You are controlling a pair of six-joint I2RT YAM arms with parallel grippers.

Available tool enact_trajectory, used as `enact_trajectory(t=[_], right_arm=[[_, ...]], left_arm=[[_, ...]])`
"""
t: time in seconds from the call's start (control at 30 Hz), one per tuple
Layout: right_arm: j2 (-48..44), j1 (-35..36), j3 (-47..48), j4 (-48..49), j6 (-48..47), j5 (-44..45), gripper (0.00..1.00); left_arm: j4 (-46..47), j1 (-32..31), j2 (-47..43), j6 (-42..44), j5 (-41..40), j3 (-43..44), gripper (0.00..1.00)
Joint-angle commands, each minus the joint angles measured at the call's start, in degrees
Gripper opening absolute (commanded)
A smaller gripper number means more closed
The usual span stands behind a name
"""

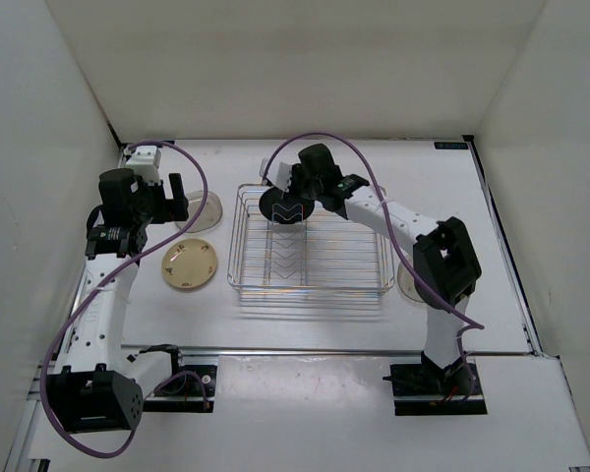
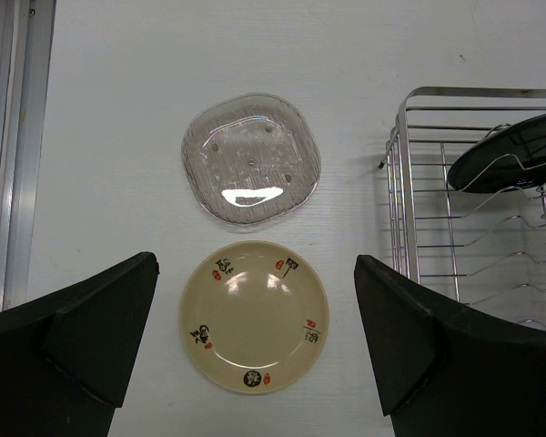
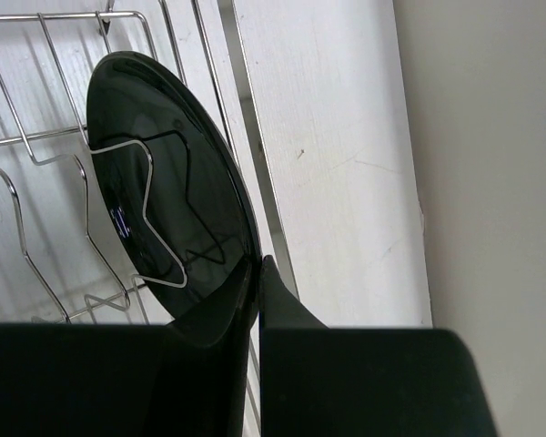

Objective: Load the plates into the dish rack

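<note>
My right tool (image 3: 259, 264) pinches the rim of the black plate (image 3: 164, 182), which stands tilted on edge against the zigzag dividers at the far end of the dish rack (image 1: 310, 292). I judge it about ready to release. My left tool (image 2: 255, 264) is spread wide and holds nothing. It hangs directly above the cream plate (image 2: 253, 317), which lies flat on the worktop (image 2: 118, 137) left of the rack. 1 clear plate (image 2: 251, 167) lies just beyond, so my left arm is nearer both.
</note>
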Motion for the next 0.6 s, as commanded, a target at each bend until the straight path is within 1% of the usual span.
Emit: enact_trajectory(t=[0.0, 0.27, 0.57], right_arm=[[0.13, -0.22, 3.50, -1.03, 1.52, -2.70, 0.00], [0.66, -0.22, 4.12, -3.76, 2.04, -5.07, 0.00], [0.66, -0.22, 3.59, -4.82, 2.04, -5.07, 0.00]], left_arm=[[0.73, 0.25, -0.37, -0.05, -0.75, 1.50, 1.00], [0.73, 0.25, -0.37, -0.05, -1.27, 1.50, 1.00], [0.73, 0.25, -0.37, -0.05, -1.27, 1.50, 1.00]])
